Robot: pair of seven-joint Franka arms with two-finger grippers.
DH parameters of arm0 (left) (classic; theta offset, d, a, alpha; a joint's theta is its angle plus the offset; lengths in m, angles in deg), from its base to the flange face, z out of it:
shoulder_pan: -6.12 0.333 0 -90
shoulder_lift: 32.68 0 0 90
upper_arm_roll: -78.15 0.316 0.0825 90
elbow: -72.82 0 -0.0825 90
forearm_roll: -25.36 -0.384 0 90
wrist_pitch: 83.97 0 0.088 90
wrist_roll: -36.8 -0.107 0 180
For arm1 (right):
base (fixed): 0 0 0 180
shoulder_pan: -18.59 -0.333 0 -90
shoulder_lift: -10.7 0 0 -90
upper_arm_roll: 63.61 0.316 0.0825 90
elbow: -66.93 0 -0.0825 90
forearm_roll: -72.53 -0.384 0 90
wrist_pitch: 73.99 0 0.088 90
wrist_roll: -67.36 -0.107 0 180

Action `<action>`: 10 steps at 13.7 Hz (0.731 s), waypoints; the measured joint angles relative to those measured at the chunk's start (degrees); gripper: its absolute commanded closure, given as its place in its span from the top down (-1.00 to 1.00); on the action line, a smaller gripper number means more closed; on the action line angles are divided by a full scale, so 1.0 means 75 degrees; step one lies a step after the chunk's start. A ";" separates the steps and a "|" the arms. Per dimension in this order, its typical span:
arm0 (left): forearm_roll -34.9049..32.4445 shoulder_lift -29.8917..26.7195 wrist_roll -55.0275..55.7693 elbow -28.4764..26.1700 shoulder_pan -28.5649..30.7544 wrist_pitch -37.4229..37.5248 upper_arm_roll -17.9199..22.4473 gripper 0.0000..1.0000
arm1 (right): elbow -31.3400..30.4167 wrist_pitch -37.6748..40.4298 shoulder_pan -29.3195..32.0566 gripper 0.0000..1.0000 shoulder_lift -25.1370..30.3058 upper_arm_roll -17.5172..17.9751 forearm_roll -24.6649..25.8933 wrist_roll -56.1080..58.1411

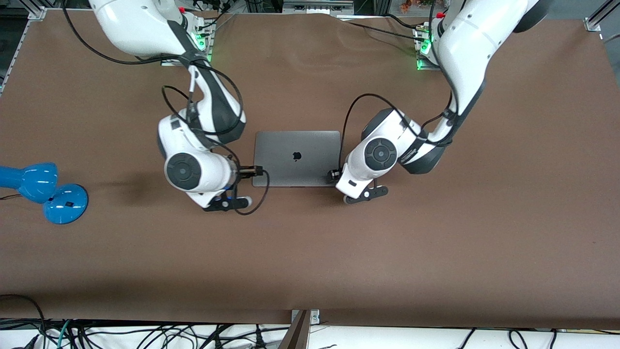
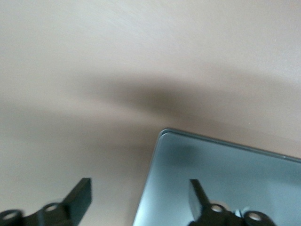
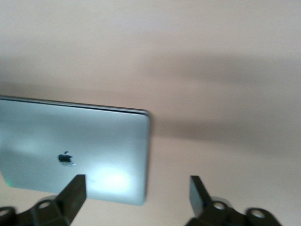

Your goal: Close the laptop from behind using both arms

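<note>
The laptop (image 1: 296, 158) is lying closed (logo up); left gripper (image 2: 140, 200) and right gripper (image 3: 136, 195) are hovering wide open, empty, over its corners.

**Arms crowd both ends of the laptop**

The laptop (image 1: 296, 158) lies shut and flat. The right gripper (image 1: 252, 170) and left gripper (image 1: 334, 175), both spread, block its two ends; table (image 1: 310, 252) nearer the camera lies bare.

Both arms are glossy white shells with dark grey joint bands and round grey end caps, black cables looping loosely along them. Each base glows green with a small red button nearby. The left tool (image 1: 333, 175) and right tool (image 1: 256, 170) are black, with bolt holes in their finger mounts.
</note>
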 measured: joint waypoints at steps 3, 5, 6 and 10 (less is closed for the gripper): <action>-0.0007 -0.1095 -0.0099 0.0012 0.0035 0.1226 0.0235 1.00 | 0.0002 0.0425 0.0042 1.00 0.0311 -0.0594 0.0015 0.0009; -0.0008 -0.1761 -0.0629 -0.0011 0.0034 0.1852 0.0501 1.00 | 0.0008 0.0659 0.0056 1.00 0.0576 -0.1031 0.0041 0.0009; -0.0008 -0.2044 -0.0930 -0.0066 0.0037 0.2050 0.0666 1.00 | 0.0010 0.0726 0.0061 1.00 0.0711 -0.1233 0.0043 0.0009; 0.0141 -0.3266 -0.2272 -0.0654 0.0039 0.2302 0.1419 1.00 | 0.0009 0.0926 0.0065 1.00 0.1082 -0.1554 0.0049 0.0009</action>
